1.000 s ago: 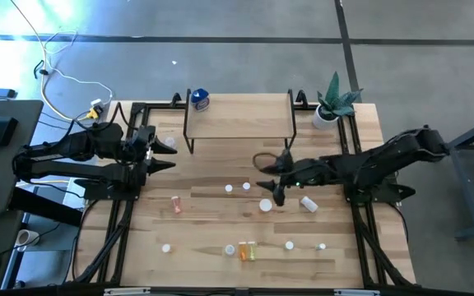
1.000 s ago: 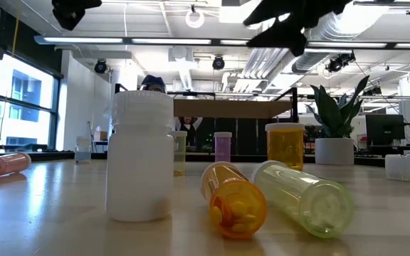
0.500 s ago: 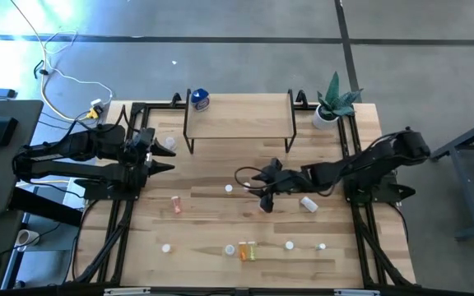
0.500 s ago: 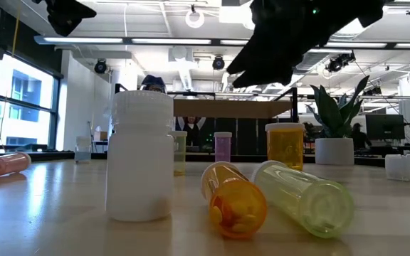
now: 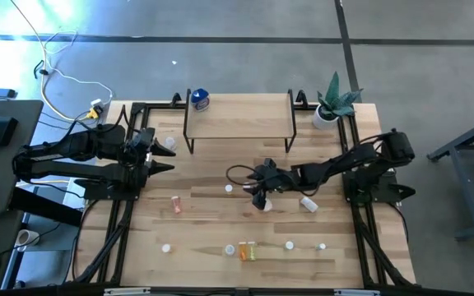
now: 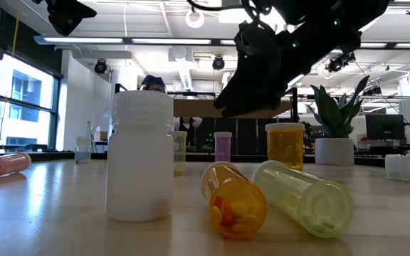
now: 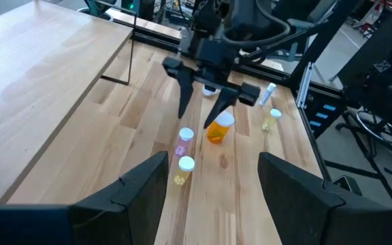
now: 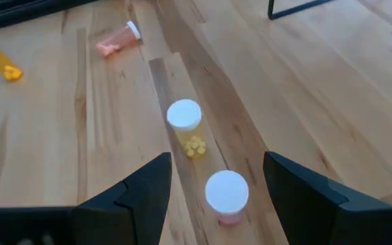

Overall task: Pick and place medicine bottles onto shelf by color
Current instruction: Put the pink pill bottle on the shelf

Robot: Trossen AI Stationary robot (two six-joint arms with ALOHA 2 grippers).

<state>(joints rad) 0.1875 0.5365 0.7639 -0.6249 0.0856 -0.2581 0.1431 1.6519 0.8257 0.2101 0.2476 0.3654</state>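
Since the earlier frame the right hand (image 5: 257,191) has travelled further toward the middle of the tabletop (image 5: 212,230), and the right arm is now stretched low in front of the shelf (image 5: 239,117). Its fingers are spread and hold nothing. In the right wrist view, they stand on both sides of a pink bottle with a white cap (image 8: 226,196), and just behind it stands a pale yellow bottle with a white cap (image 8: 186,126). Whether the fingers touch the pink bottle, I cannot tell.

The left hand (image 5: 161,154) has not moved. It waits at the left edge of the tabletop, beside the shelf, with fingers spread and empty.

The shelf stands at the far side of the tabletop. The larger blue-topped bottle (image 5: 199,99) is at its far left corner. The other bottles are still on the tabletop: a pink bottle lying down (image 5: 176,203) left of the middle, a white bottle (image 5: 308,203) lying near the right arm, and an orange bottle (image 5: 248,250) lying close to the near edge, with some small white-capped ones around it. A potted plant (image 5: 332,103) stands at the far right corner.
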